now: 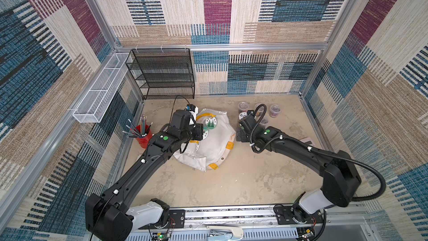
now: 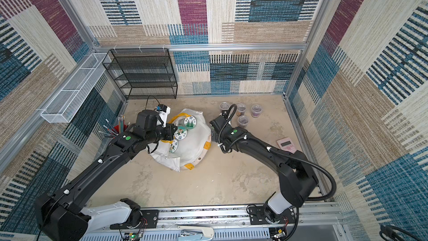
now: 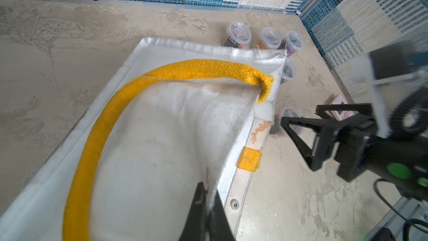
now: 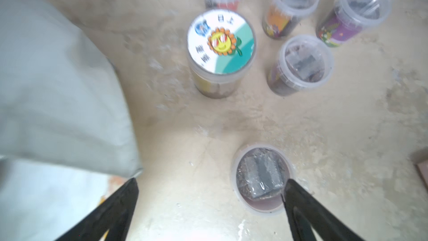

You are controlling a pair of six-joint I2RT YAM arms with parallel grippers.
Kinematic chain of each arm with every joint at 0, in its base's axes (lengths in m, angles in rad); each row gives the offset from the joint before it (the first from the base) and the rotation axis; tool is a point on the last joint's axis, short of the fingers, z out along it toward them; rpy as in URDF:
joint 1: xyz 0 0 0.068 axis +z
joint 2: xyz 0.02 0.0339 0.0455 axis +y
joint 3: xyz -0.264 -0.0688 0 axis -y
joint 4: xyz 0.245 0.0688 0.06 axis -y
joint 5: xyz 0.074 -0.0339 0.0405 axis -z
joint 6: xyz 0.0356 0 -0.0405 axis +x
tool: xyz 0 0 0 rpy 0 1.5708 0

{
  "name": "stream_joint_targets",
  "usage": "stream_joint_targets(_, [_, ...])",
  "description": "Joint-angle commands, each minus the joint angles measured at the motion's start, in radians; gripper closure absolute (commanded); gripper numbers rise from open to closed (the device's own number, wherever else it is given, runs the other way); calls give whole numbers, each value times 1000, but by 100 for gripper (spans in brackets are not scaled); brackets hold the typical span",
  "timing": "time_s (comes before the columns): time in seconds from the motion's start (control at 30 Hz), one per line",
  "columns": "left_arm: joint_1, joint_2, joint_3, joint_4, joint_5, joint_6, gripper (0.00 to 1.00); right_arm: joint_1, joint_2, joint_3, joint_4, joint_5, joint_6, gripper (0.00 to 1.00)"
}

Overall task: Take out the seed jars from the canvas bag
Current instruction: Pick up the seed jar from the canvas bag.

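1. Fingers [image 3: 196,209] of your left gripper [image 3: 208,190] are pinched tight on the edge fabric of the canvas bag [image 3: 162,135].
2. Your right gripper [image 4: 209,185] has its fingers spread wide above the table [image 4: 324,135], just right of the bag; one small tub [image 4: 261,179] stands by one fingertip, contact unclear.
3. Your bag lies slumped mid-table, nearer the left edge, with three picture-lidded jars [image 2: 190,122] showing in its mouth.
4. Toward the far right corner, a sunflower-lidded jar [image 4: 220,40] and four clear-lidded tubs [image 4: 303,63] stand upright outside the bag.
5. At the far left corner you see a black mesh rack [image 1: 162,75].
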Motion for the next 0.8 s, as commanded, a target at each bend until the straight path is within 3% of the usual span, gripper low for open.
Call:
stream_joint_targets(0.0, [2, -4, 10, 4, 15, 12, 100, -1, -140, -100, 238, -251, 53, 3])
stream_joint_targets(0.1, [2, -11, 10, -3, 13, 14, 100, 0, -256, -251, 528, -459, 176, 5])
stream_joint_targets(0.17, [4, -13, 13, -11, 9, 16, 100, 18, -248, -280, 649, -514, 239, 7])
stream_joint_targets(0.33, [5, -8, 23, -27, 8, 21, 100, 103, -90, -145, 654, -461, 266, 8])
stream_joint_targets(0.77, [6, 8, 61, -80, 9, 16, 100, 232, 160, -175, 832, -294, 406, 11])
